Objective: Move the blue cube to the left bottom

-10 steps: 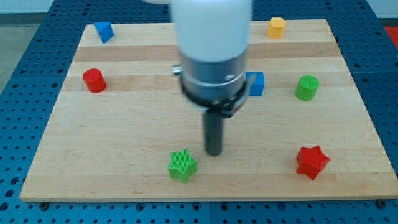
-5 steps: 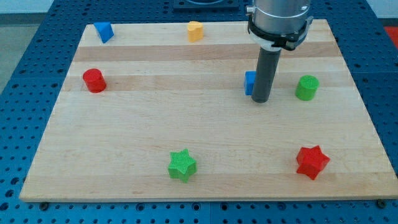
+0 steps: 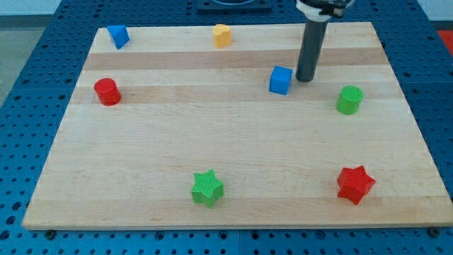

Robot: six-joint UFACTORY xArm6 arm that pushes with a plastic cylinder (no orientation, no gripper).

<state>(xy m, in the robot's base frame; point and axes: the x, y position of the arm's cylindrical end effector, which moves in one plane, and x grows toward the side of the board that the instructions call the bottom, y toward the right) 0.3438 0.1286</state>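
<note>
My tip (image 3: 306, 78), a bare rod gripping nothing, stands on the wooden board (image 3: 212, 142) just to the view's right of the blue cube (image 3: 280, 80), which sits right of centre in the upper half, with the green cylinder (image 3: 349, 100) further right.

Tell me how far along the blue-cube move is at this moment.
Barely begun. Done: my tip is set just to the view's right of the blue cube, slightly above it, on the far side from the goal. In hand: lining up the push; contact is unclear. Left: the whole slide to the board's bottom-left corner, past the green star.
</note>
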